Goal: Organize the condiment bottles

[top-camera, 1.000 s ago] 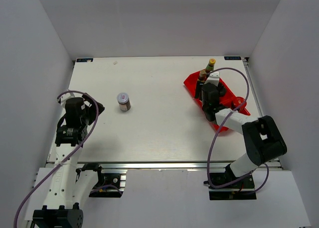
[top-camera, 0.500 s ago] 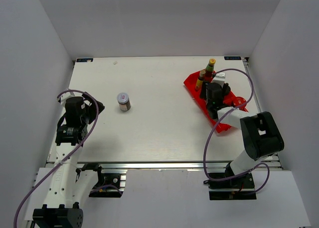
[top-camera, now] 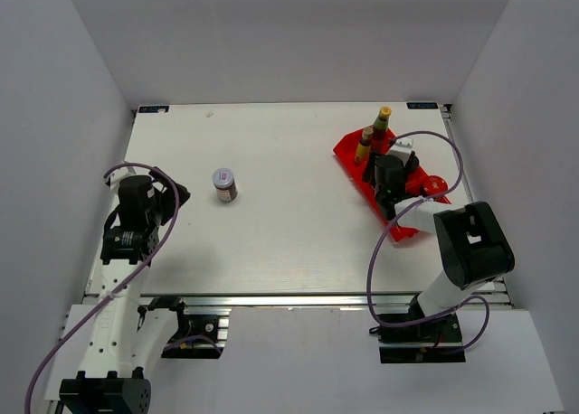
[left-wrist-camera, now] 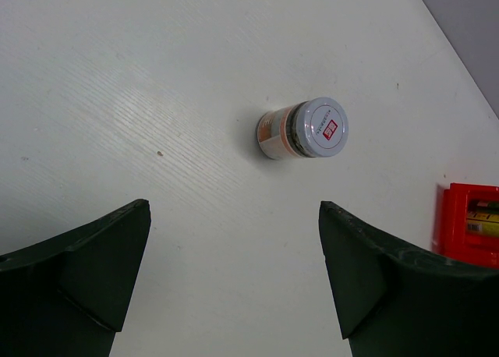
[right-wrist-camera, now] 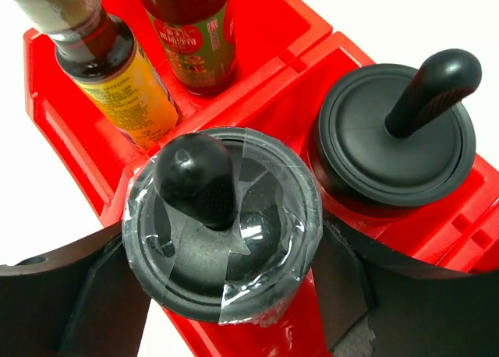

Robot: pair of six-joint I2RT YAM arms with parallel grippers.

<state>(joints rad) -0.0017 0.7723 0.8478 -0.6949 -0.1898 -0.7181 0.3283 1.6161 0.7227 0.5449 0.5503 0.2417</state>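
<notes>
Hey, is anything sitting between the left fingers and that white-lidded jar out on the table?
Nothing visible. The jar stands alone, straight ahead of the open left fingers, with only bare table between them.

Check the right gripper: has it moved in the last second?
Yes. The right gripper, around a black-capped shaker, shifted slightly right along the red bin.
</notes>
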